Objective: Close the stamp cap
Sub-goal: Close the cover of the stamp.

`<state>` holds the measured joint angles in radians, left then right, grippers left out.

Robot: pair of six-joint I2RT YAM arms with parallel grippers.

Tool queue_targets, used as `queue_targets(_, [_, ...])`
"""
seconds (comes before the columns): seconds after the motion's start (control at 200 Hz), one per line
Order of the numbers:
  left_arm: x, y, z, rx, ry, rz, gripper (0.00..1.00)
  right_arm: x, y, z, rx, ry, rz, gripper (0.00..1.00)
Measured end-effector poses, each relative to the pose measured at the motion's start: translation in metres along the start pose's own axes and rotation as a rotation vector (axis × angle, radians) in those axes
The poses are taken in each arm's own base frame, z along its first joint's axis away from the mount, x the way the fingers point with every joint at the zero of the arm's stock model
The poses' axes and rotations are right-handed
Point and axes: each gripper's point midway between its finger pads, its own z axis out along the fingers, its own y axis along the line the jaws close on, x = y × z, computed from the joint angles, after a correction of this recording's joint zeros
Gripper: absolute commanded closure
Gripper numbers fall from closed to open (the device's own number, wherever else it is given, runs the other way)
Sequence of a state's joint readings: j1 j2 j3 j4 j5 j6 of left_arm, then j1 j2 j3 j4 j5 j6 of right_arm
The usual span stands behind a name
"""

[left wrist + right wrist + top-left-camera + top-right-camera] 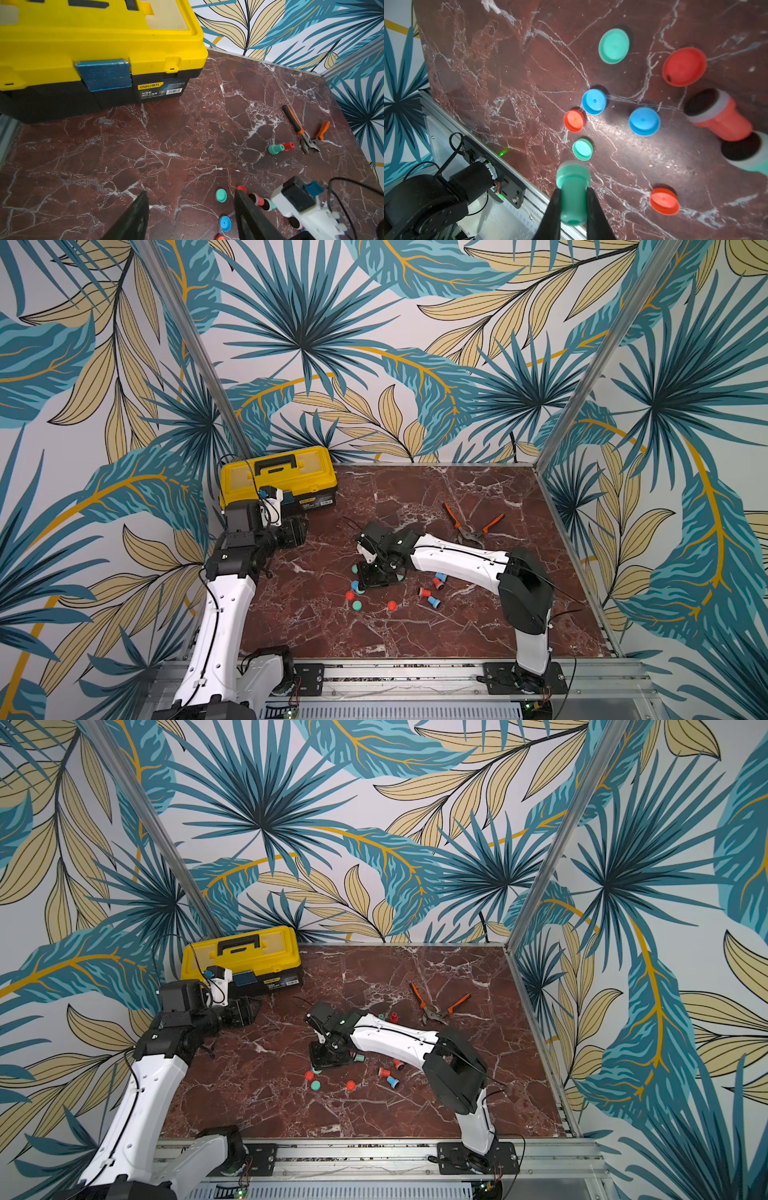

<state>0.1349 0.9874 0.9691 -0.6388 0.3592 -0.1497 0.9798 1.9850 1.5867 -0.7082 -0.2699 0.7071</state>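
My right gripper (574,193) is shut on the handle of a teal stamp (572,176), held off the marble table with its wide end pointing away from the jaws. A small teal cap (582,149) lies just beyond that end, apart from it. More loose caps lie around it: red (574,121), blue (594,101) and blue (644,121). In a top view the right gripper (376,576) hangs over this cluster. My left gripper (190,193) is open and holds nothing, hovering near the toolbox (278,477).
A red stamp (720,120) and a teal one (749,158) lie uncapped beside the caps. Several stamps (434,600) lie right of the gripper. Orange pliers (469,526) sit farther back, with two stamps (275,148) beside them. The table's front rail (529,197) is close.
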Motion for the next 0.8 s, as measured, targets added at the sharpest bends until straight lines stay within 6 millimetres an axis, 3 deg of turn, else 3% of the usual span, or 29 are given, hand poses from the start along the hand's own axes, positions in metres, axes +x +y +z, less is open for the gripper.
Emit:
queue_targets(0.526, [-0.005,-0.003,-0.004,0.007,-0.026,-0.004,0.33,0.021,0.003,0.038,0.057,0.121,0.009,1.00])
queue_targets(0.796, [-0.008,-0.004,-0.006,0.011,-0.039,0.000,0.32,0.020,0.005,0.041,0.087,0.133,0.004,1.00])
